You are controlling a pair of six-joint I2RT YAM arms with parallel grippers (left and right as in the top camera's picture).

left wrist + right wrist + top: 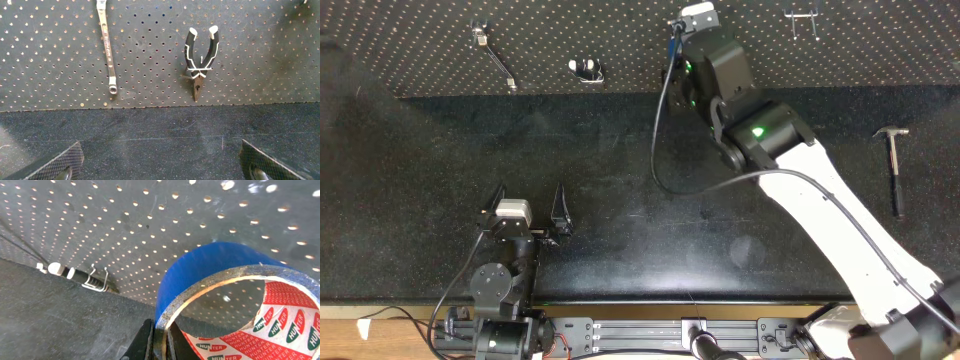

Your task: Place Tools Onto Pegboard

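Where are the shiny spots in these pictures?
Right wrist view: light catches the pale inner rim of the tape, which the right gripper holds. Left wrist view: the wrench glints against the dull pegboard. Top view: faint pale patches of reflected light lie on the mat.

Pegboard (50,65): dark grey-brown, regular grid of small pale holes.
Table (620,210): matte black, fine pale scratches.
Tape roll (200,265): blue outer face; inner face white with repeating red panels and green print; pale, shiny edge.
Wrench (106,45): bright silver throughout.
Pliers (200,60): black handles edged in white, white handle tips, dark nose.
Hammer (894,170): silver head, black handle.
Left gripper (160,165), fingers (55,162): black, woven carbon-fibre pattern.
Right arm (820,200): black wrist section with green indicator lights, white forearm link.
Hook (802,18): silver wire.
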